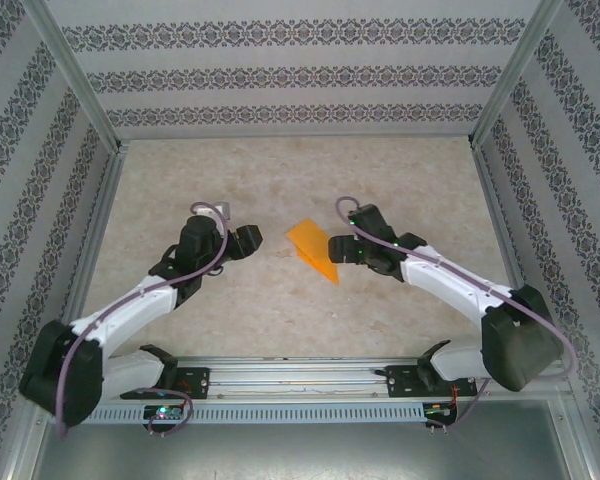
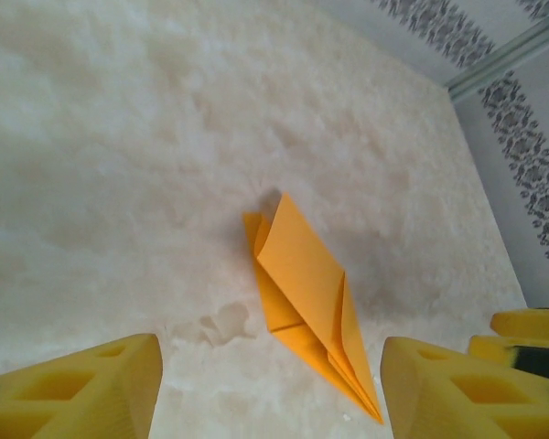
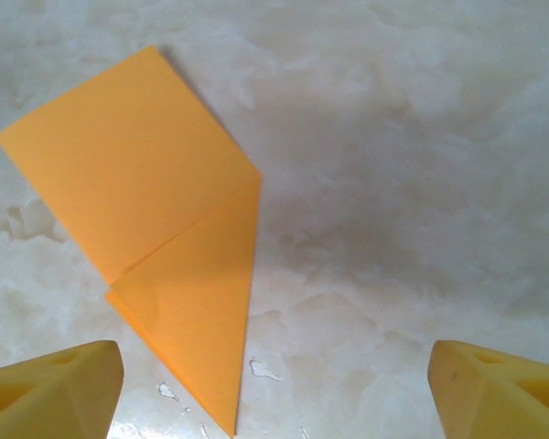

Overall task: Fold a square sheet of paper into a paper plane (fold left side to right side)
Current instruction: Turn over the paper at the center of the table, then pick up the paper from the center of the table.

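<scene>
Noting the layout first: in the top view the bright orange, dart-shaped folded paper plane point(image 1: 313, 252) lies flat on the pale, marbled counter point(image 1: 280, 180), just right of the frame's centre, with its point aimed at the lower right.

The left tool point(image 1: 254, 238) sits to the left of the plane, clearly apart from it. The right tool point(image 1: 332, 250) is just beside the plane's right edge; it is not touching the paper. Each wrist view shows that tool's jaws standing wide with the paper's pointed end showing between them. Neither tool holds the paper.

- Left wrist view: the plane is in the lower middle of the frame, and its upper layers lift a little off the counter rather than lying tight.
- Right wrist view: the plane is in the left half, showing a flat upper panel, a diagonal crease and a long triangle ending in a sharp tip at the bottom edge.

Our judgement is that the folding is well along and the paper is lying free between grips. Some points for doing the left-to-right fold well:

- Pin the right-hand layer with one tool, close to the crease line, so the sheet cannot slide on the smooth counter.
- Come in low with the other tool and pinch only the loose left edge, not the whole stack.
- Carry that edge over until the edges meet, then press along the fold from tip to tail.
- Watch for the springy layers reopening.
</scene>
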